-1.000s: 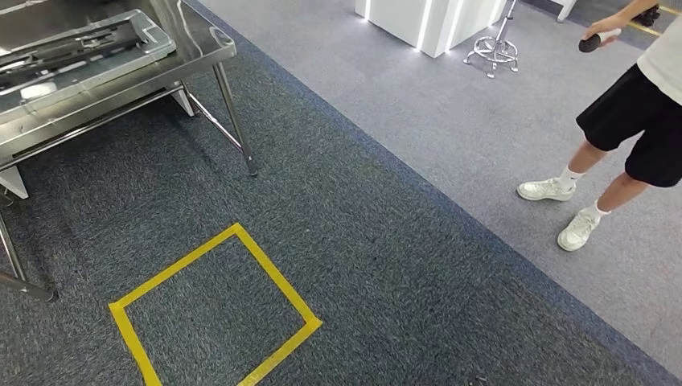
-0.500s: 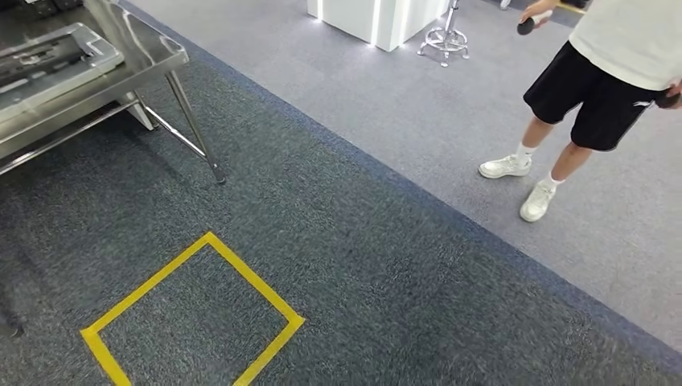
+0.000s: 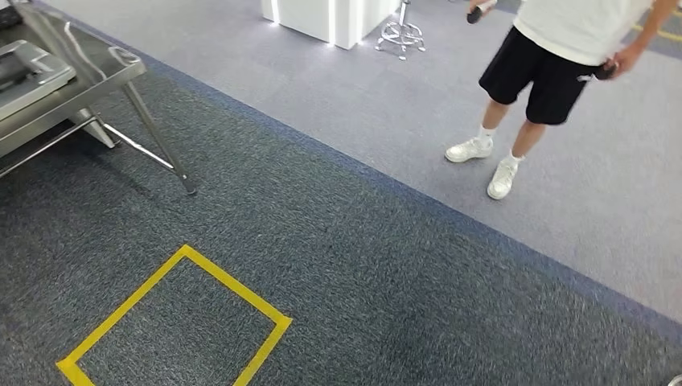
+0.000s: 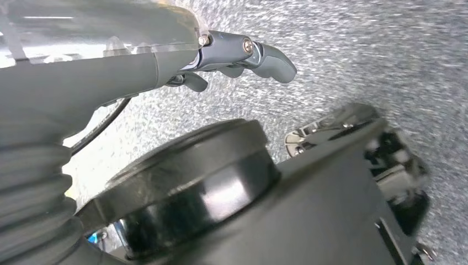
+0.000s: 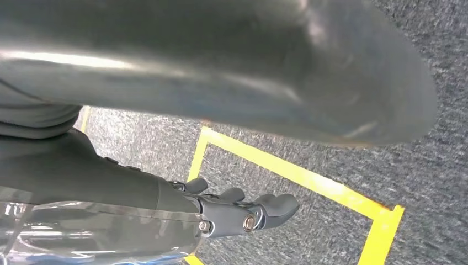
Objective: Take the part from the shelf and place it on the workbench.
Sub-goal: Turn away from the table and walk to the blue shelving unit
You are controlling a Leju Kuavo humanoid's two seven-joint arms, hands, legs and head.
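At ten o'clock on the dark carpet stands a steel table with a metal part lying flat on its top. At seven o'clock a yellow taped square marks the floor. At one o'clock a person stands on the paler carpet. The left hand and right hand hang over carpet, fingers loosely curled and holding nothing.

Bench: stainless steel, on slanted metal legs, standing on dark carpet at the far left of the head view. A grey metal part lies flat on its top, cut off by the frame edge.
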